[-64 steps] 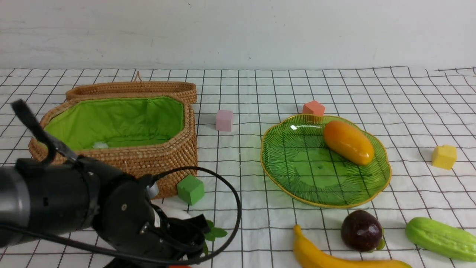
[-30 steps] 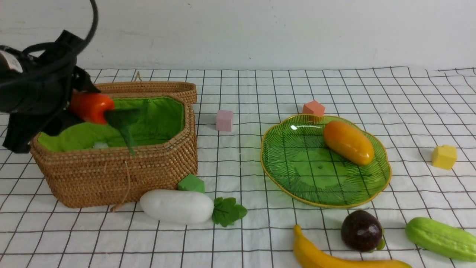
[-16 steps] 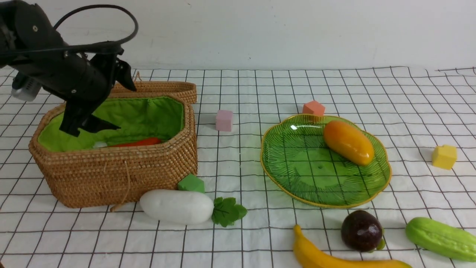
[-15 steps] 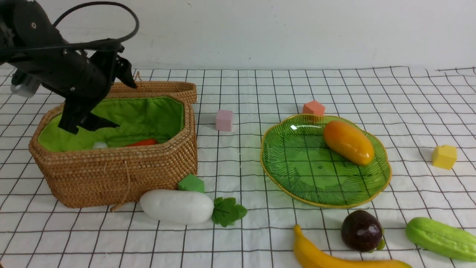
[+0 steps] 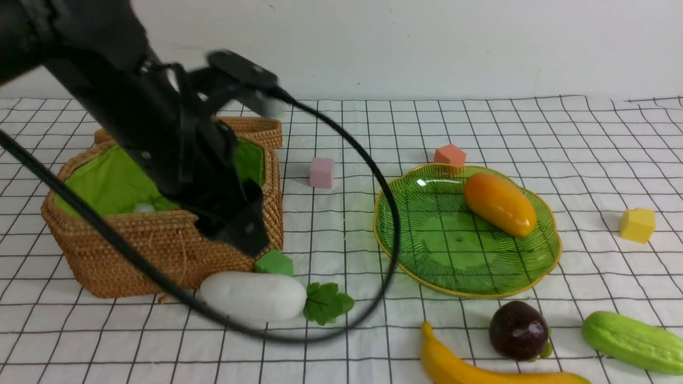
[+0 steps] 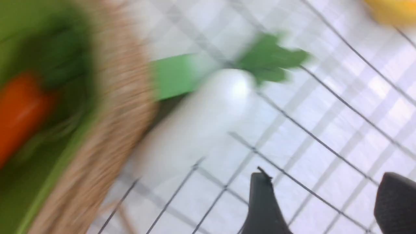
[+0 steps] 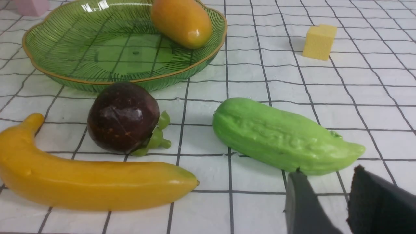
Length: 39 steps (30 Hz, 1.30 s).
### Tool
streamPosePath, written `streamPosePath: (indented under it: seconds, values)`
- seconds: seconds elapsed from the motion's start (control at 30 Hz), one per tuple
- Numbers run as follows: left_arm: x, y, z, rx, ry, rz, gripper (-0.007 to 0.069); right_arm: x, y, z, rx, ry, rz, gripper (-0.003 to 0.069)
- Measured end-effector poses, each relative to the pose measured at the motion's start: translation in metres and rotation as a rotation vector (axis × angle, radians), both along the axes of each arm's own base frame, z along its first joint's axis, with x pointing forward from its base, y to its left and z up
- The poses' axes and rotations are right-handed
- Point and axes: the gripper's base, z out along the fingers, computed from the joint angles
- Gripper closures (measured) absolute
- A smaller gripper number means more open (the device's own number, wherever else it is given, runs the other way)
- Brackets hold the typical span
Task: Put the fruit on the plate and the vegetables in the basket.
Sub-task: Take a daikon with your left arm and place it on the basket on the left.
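Near right, the right end effector [image 7: 328,182] hangs empty, jaws narrowly parted, beside the gourd [image 7: 282,136], banana [image 7: 87,182] and purple fruit [image 7: 123,117]. Left, the left end effector [image 6: 325,182], jaws apart and empty, hovers at the basket [image 5: 85,261]'s near corner by the radish [image 5: 251,296]; the chili [image 6: 19,110] lies inside. Farther, the mango [image 5: 499,204] lies on the plate [image 5: 427,250].

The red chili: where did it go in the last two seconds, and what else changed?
The left hand carried the chili up, dropped it in the basket, and has swung down, open, toward the radish. The radish, the mango on the plate, banana, purple fruit and gourd stayed put.
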Motion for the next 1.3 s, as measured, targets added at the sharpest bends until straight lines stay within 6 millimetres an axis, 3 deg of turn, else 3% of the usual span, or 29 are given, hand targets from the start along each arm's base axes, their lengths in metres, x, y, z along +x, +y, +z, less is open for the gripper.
streamPosePath:
  seconds: [0.2,0.3,0.57,0.7,0.93,1.3]
  values:
    - [0.018,-0.034,-0.045,0.153,-0.063,-0.136,0.0188,0.0,0.0,0.0,0.0,0.0,0.0,0.0416]
    - [0.028,-0.041,-0.066,0.217,-0.073,-0.161,0.0151,0.0,0.0,0.0,0.0,0.0,0.0,0.0416]
    - [0.043,-0.047,-0.1,0.278,-0.06,-0.151,-0.0012,0.0,0.0,0.0,0.0,0.0,0.0,0.0416]
    - [0.045,-0.048,-0.11,0.291,-0.035,-0.155,-0.0022,0.0,0.0,0.0,0.0,0.0,0.0,0.0416]
    - [0.045,-0.048,-0.13,0.333,0.043,-0.165,0.0057,0.0,0.0,0.0,0.0,0.0,0.0,0.0416]
    - [0.041,-0.048,-0.13,0.323,0.102,-0.159,0.0247,0.0,0.0,0.0,0.0,-0.001,0.0,0.0416]
